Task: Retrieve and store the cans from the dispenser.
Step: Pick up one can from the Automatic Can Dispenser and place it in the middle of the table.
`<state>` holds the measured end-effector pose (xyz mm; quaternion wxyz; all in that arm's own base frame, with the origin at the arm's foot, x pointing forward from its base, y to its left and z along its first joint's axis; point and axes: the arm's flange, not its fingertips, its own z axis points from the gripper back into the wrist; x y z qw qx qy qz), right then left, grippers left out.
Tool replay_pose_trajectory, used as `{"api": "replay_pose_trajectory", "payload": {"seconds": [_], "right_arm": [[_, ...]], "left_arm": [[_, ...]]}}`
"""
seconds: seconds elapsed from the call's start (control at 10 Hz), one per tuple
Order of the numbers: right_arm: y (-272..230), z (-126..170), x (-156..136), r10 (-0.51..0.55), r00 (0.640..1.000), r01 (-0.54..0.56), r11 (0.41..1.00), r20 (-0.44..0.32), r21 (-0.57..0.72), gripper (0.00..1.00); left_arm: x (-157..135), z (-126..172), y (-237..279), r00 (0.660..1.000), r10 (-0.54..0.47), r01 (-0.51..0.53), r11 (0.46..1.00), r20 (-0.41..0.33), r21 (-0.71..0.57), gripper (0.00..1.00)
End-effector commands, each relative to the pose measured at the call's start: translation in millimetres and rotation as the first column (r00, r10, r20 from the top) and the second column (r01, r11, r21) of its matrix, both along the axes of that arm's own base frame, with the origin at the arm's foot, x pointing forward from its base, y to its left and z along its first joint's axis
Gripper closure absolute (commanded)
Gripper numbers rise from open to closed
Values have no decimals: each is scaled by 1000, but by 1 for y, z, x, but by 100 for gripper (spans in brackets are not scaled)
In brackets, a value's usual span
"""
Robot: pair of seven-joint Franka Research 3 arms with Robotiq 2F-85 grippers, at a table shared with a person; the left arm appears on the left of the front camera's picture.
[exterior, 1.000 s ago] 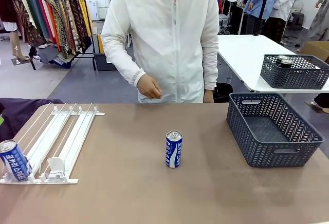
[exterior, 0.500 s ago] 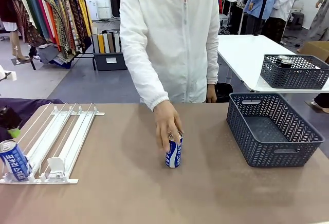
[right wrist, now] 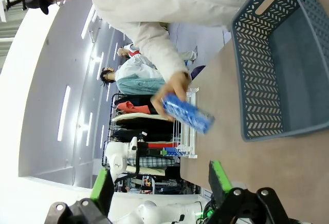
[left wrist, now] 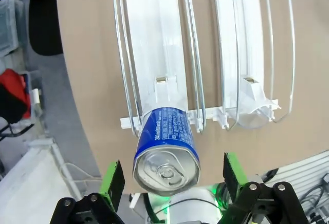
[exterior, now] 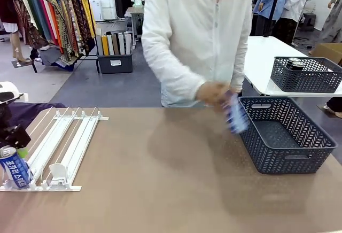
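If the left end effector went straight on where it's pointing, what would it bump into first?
Most likely the blue can at the low end of the dispenser. It sits right ahead, between the open fingers of the left end effector, though exact depth is hard to judge.

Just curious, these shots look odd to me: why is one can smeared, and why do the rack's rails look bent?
Front view: the person's hand and the blue can it holds by the grey basket are motion-blurred. Left wrist view: the wide lens bows the dispenser rails, yet the can at its end is crisp. Right wrist view: rolled sideways, washed out at the left edge.
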<state>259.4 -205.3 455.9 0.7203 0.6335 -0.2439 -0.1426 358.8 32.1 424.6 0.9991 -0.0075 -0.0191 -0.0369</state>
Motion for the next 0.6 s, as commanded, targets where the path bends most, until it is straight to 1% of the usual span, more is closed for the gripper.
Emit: {"api": "replay_pose_trajectory", "payload": {"seconds": [0.0,0.3,0.5], "right_arm": [[0,2,-2,7,1000,-7,1000,4,0,0],[0,2,-2,7,1000,-7,1000,4,0,0],[0,2,-2,7,1000,-7,1000,4,0,0]], "left_arm": [[-26,-27,-3,1000,7,-7,1000,-14,10,0],[-24,-38,2,998,2,-2,1000,-60,8,0],[-23,-41,4,998,12,-12,1000,-56,8,0]]}}
